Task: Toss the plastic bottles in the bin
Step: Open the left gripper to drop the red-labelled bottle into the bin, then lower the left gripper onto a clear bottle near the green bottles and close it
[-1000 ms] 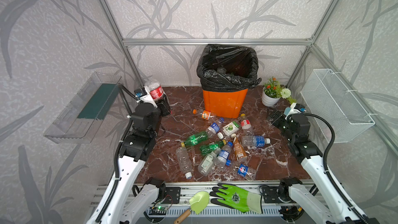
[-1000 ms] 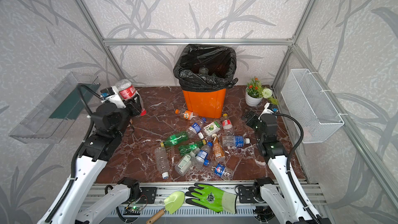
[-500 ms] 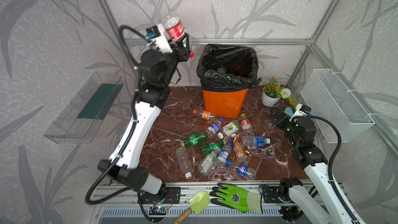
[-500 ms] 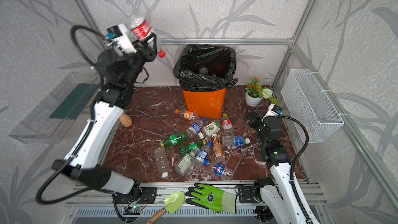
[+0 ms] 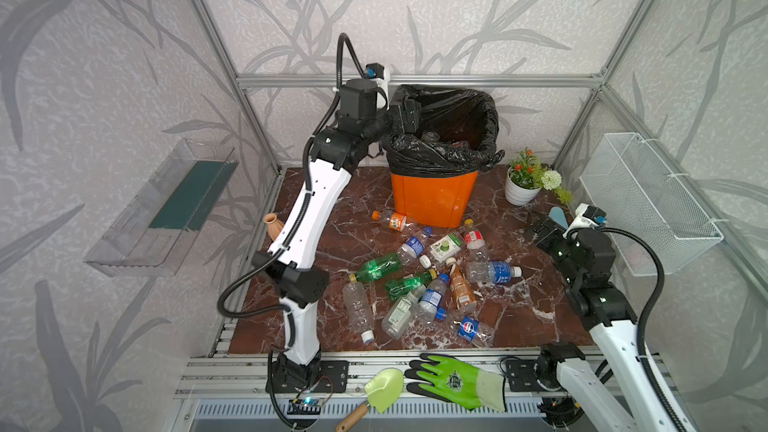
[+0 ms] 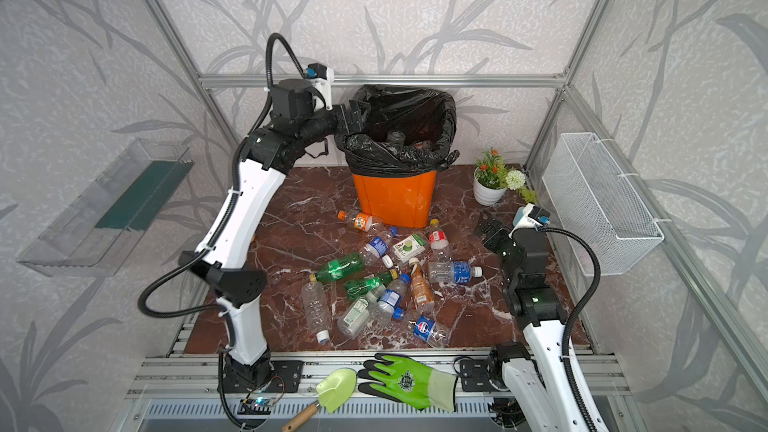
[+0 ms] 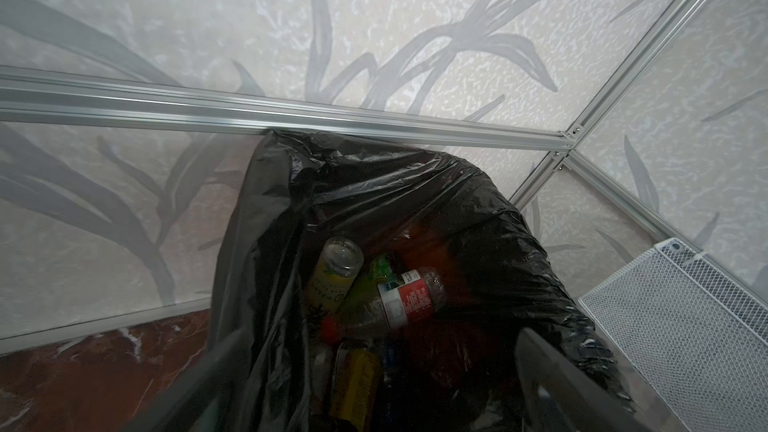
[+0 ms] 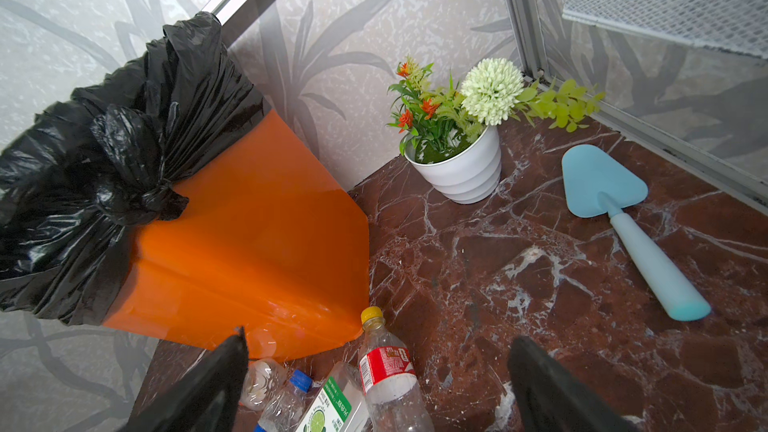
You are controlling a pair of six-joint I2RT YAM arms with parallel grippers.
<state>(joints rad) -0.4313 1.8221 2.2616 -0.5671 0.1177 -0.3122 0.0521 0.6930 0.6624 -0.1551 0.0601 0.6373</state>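
Observation:
The orange bin (image 5: 432, 201) (image 6: 392, 197) with its black liner (image 7: 415, 184) stands at the back middle. My left gripper (image 5: 405, 116) (image 6: 355, 114) hangs at the bin's left rim, open and empty (image 7: 376, 384). Inside the bin lie a red-labelled bottle (image 7: 405, 299), a yellow-labelled one (image 7: 334, 280) and others. Several plastic bottles (image 5: 415, 284) (image 6: 374, 280) are scattered on the marble floor in front of the bin. My right gripper (image 5: 544, 230) (image 6: 490, 228) is low at the right, open (image 8: 378, 388), to the right of a red-labelled bottle (image 8: 386, 367) by the bin's corner (image 8: 249, 243).
A white flower pot (image 5: 521, 191) and a blue trowel (image 8: 623, 218) sit at the back right. A wire basket (image 5: 648, 201) hangs on the right wall, a clear tray (image 5: 162, 209) on the left. A terracotta vase (image 5: 274, 226) stands behind my left arm. A green glove (image 5: 457, 380) and trowel (image 5: 382, 386) lie on the front rail.
My left arm swung up from the back left and over to the bin's rim. Its jaws opened, and the red-labelled bottle it carried now lies in the bin. The right arm barely shifted.

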